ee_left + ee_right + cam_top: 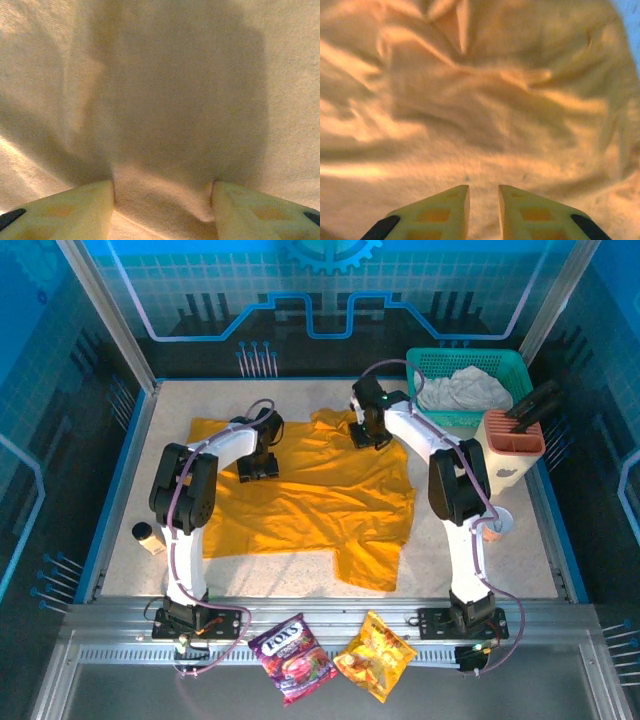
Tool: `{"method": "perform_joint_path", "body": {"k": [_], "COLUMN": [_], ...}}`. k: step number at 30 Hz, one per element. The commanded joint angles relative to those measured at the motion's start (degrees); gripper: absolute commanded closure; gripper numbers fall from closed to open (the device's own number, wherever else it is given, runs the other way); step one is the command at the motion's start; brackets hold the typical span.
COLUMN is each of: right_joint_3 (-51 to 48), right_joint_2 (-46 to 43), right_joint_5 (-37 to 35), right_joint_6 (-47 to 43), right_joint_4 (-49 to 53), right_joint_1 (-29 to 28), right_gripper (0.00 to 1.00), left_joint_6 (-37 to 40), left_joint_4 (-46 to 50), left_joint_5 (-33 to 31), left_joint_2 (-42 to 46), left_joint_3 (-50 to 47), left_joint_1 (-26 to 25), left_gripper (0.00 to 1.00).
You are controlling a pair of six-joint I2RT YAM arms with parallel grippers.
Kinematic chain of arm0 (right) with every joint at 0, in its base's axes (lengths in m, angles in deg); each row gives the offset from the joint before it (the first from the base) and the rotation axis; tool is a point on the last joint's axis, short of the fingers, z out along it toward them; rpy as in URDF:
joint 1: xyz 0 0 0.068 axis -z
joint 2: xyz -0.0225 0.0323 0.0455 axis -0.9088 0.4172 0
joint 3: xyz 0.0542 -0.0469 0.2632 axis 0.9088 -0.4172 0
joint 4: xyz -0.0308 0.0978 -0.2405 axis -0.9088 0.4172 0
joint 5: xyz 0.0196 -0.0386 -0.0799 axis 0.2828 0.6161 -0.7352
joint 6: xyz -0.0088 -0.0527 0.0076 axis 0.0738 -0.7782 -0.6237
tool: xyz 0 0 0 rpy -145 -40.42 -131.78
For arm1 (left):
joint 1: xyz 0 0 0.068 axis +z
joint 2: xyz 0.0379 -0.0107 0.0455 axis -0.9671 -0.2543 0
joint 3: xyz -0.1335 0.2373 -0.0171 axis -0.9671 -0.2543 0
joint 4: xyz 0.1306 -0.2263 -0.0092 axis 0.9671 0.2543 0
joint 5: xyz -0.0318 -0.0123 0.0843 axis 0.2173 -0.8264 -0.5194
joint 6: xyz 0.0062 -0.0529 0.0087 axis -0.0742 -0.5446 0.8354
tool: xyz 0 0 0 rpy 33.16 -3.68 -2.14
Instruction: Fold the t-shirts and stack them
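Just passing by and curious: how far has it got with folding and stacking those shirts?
Nothing looks folded yet: the golden-orange t-shirt lies spread open and wrinkled on the table. Right now: the left end effector is down on its far part and the right end effector is raised above it. Left to do: folding it, then the whitish-grey t-shirt, crumpled in the teal basket, and stacking both.

Orange t-shirt (320,500) flat, rumpled; grey t-shirt (462,390) bunched
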Motion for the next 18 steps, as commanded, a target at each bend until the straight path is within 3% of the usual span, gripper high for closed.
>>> {"method": "perform_joint_path", "body": {"k": [1,4,9,15,18], "right_joint_3": [10.25,23.17,40.81,33.74,29.61], "right_joint_2": [4.91,15.19,28.51,26.97,25.43], "right_joint_5": [-0.11,-0.79,-0.29,0.28,0.28], "right_joint_6": [-4.38,-6.68,-6.47,-4.57,-3.89], "right_joint_4": [1.56,6.87,14.32,10.64,9.29], "right_joint_1": [0.21,1.03,2.43,2.73,2.58], "right_gripper": [0.7,0.64,0.64,0.53,0.61], "left_joint_6": [0.52,0.96,1.45,1.27,1.21], "left_joint_4": [3.06,4.48,6.42,6.85,6.81], "left_joint_5": [0.47,1.15,1.4,1.76,1.59], "left_joint_2": [1.86,2.33,2.68,2.6,2.6], "left_joint_3": [0.13,3.03,7.13,7.95,7.53], "left_joint_1": [0.48,-0.34,-1.87,-2.07,-2.07], "left_gripper": [0.42,0.35,0.3,0.31,0.31]}}
